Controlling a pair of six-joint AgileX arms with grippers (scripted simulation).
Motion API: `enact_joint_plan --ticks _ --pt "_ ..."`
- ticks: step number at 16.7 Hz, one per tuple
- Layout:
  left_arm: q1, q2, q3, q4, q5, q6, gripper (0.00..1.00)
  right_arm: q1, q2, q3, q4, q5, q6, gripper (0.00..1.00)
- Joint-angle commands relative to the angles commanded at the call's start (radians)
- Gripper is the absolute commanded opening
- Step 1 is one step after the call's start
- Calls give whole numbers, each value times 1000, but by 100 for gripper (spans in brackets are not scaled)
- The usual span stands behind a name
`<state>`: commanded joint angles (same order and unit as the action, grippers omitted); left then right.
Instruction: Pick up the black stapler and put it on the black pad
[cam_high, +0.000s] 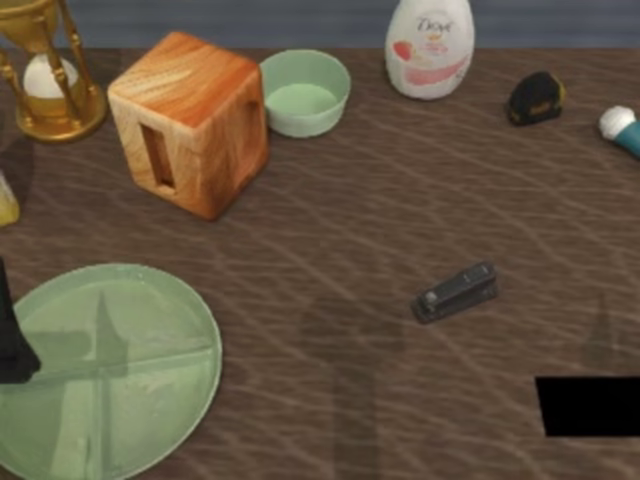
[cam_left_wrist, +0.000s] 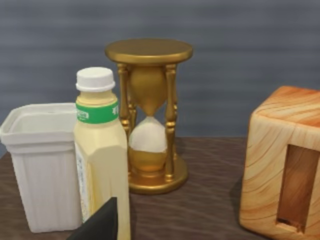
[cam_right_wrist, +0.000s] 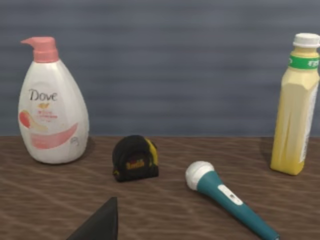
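The black stapler (cam_high: 456, 291) lies flat on the brown table, right of the middle, with nothing touching it. The black pad (cam_high: 588, 406) lies flat at the front right, apart from the stapler and bare. My left gripper (cam_high: 12, 345) hangs at the far left edge over the green plate (cam_high: 150, 330). In its wrist view one dark fingertip (cam_left_wrist: 102, 222) shows, with bare table beside it. My right arm is outside the top view. Its wrist view shows one dark fingertip (cam_right_wrist: 100, 222) with nothing against it. Neither wrist view shows the stapler or the pad.
Along the back stand a gold hourglass (cam_high: 45, 70), a wooden block (cam_high: 190, 120), a green bowl (cam_high: 305, 92), a Dove bottle (cam_high: 430, 45), a black-and-yellow tape measure (cam_high: 535, 98) and a teal microphone (cam_high: 622, 128). A yellow bottle (cam_left_wrist: 100, 155) and white bin (cam_left_wrist: 42, 160) stand at far left.
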<state>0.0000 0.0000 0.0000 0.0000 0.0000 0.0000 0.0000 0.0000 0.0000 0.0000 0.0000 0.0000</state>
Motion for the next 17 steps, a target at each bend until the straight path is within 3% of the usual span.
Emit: enact_joint_plan --ticks 4,7,17 --pt "0 0 0 0 0 0 100 11 31 30 -23 -1 -28 100" --pt "0 0 0 0 0 0 100 47 156 154 -111 -3 -134 100" --pt "0 0 0 0 0 0 100 258 1137 940 -659 3 -787 100"
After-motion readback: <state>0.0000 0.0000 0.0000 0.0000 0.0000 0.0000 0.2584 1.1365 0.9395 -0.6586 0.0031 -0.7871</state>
